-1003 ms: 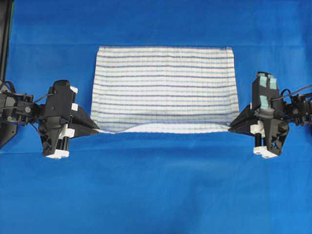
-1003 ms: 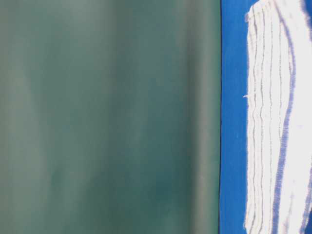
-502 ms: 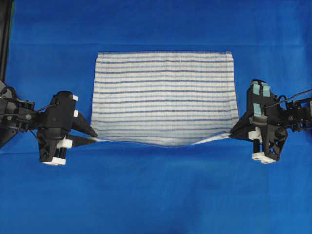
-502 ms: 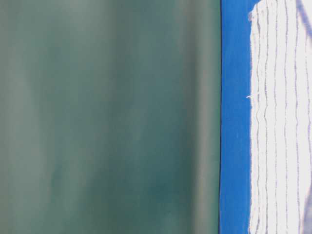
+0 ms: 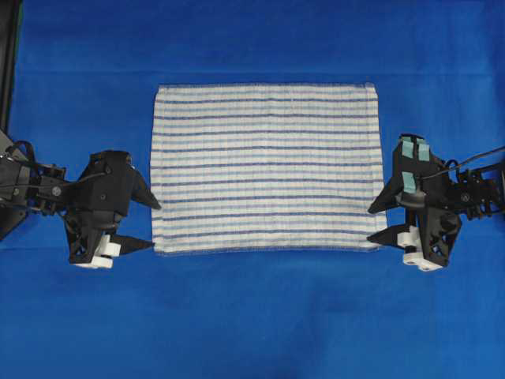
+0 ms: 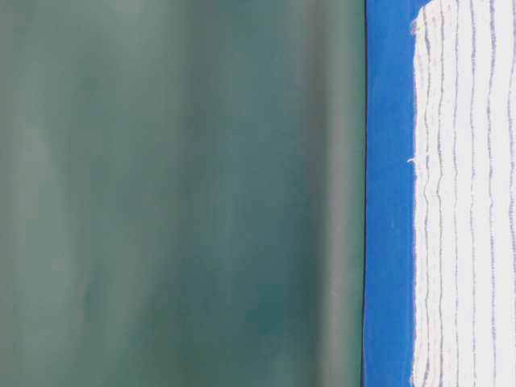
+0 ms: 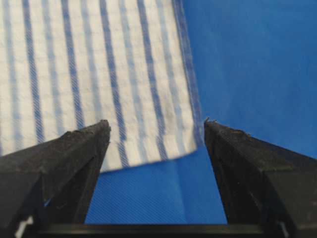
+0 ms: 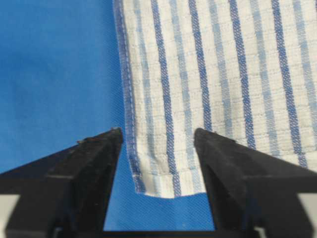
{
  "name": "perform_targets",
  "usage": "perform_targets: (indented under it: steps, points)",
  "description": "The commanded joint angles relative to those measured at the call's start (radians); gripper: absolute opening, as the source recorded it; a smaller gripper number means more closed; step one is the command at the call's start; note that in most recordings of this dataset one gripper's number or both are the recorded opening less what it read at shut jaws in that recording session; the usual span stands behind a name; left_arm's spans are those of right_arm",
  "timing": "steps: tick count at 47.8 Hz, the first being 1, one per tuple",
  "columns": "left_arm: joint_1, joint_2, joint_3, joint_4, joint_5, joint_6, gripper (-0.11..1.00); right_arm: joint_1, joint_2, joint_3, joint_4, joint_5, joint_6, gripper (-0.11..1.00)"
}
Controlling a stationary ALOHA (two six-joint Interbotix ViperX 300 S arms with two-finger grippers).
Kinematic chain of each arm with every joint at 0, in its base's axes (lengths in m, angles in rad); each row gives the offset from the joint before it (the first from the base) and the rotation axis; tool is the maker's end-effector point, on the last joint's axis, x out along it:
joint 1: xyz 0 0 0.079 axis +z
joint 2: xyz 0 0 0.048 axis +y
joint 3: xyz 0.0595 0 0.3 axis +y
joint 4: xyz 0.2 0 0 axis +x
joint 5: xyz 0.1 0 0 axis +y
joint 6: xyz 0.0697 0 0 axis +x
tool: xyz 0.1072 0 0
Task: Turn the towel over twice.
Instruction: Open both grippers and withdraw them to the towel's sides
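Overhead, towel (image 5: 264, 168): lies flat and spread out on the blue tabletop (image 5: 252, 316), stripes running side to side, all four edges visible.
Overhead, left gripper (image 5: 150, 225): jaws spread, just beside the towel's near left corner; one fingertip sits by the left edge, the other by the corner (contact cannot be told).
Overhead, right gripper (image 5: 376, 223): jaws spread, at the towel's near right corner, nothing pinched.
Table-level, towel (image 6: 468, 201): lies flat on the blue covering, a loose thread sticking out from its edge.
Left wrist, left gripper (image 7: 156, 131): both black fingers (image 7: 74, 148) apart, empty; the towel's corner (image 7: 99, 79) lies on the tabletop beyond and between them.
Right wrist, right gripper (image 8: 158, 136): fingers (image 8: 89, 163) wide apart, the towel's corner (image 8: 208, 74) lying in the gap, unclamped.
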Motion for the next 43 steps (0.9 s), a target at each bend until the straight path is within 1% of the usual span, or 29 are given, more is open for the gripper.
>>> perform_targets:
  steps: [1,5,10,13,17,22,31,38,43]
  points:
    - [0.031,-0.037,-0.023,0.000,0.000,0.003,0.72,-0.006,-0.041,-0.031,-0.020,0.018,-0.003,0.61]
    - [0.075,-0.077,-0.026,0.000,0.000,0.008,0.72,-0.028,-0.078,-0.041,-0.060,0.043,-0.003,0.61]
    - [0.133,-0.127,-0.029,0.000,-0.002,0.011,0.72,-0.074,-0.132,-0.048,-0.130,0.064,-0.003,0.61]
    - [0.172,-0.156,-0.028,0.002,-0.003,0.012,0.71,-0.120,-0.173,-0.048,-0.179,0.063,-0.003,0.61]
    - [0.225,-0.199,-0.023,0.002,-0.011,0.012,0.72,-0.173,-0.221,-0.048,-0.219,0.060,-0.003,0.61]
    - [0.264,-0.242,-0.012,0.002,-0.026,0.012,0.72,-0.239,-0.275,-0.044,-0.256,0.051,-0.003,0.61]
    - [0.279,-0.316,0.009,0.002,-0.069,0.012,0.71,-0.304,-0.333,-0.034,-0.296,0.025,-0.003,0.61]
    - [0.295,-0.354,0.021,0.003,-0.078,0.012,0.72,-0.324,-0.337,-0.032,-0.307,0.020,-0.003,0.61]
    - [0.308,-0.353,0.023,0.003,-0.078,0.012,0.72,-0.342,-0.328,-0.034,-0.307,0.023,-0.003,0.61]
